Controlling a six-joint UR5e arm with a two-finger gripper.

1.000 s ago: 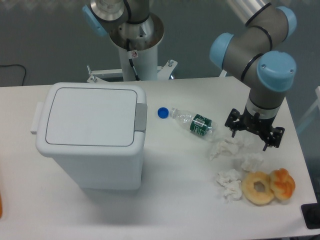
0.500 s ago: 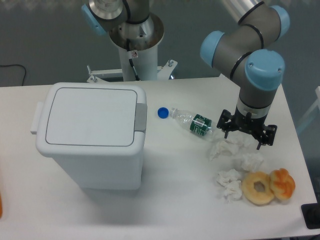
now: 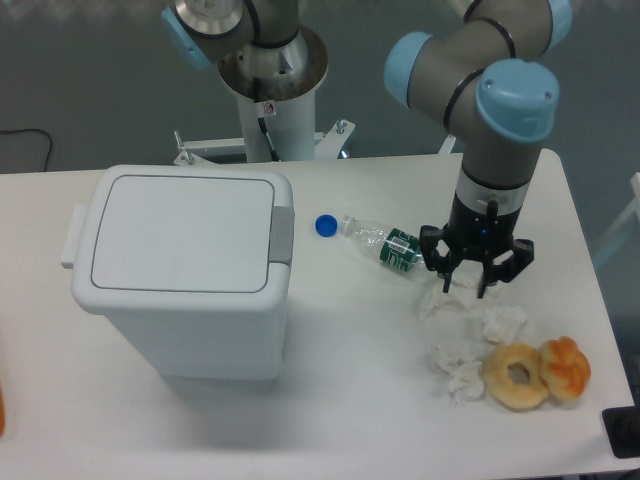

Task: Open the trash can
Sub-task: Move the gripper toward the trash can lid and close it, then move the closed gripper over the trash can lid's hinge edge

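Note:
The trash can point(image 3: 185, 270) is a large white bin on the left of the table. Its flat lid point(image 3: 183, 232) lies shut, with the grey push-button latch point(image 3: 283, 235) on its right edge. My gripper point(image 3: 472, 275) hangs at the right side of the table, well apart from the bin, pointing down over crumpled paper. Its black fingers are spread and hold nothing.
A clear plastic bottle point(image 3: 385, 243) with a green label lies between bin and gripper, a blue cap point(image 3: 325, 226) beside it. Crumpled white paper point(image 3: 470, 330) lies near the gripper. A bagel point(image 3: 516, 376) and an orange pastry point(image 3: 566, 366) sit at the front right.
The arm has swung left, carrying the gripper from near the table's right edge to just right of the bottle. The bin has not moved.

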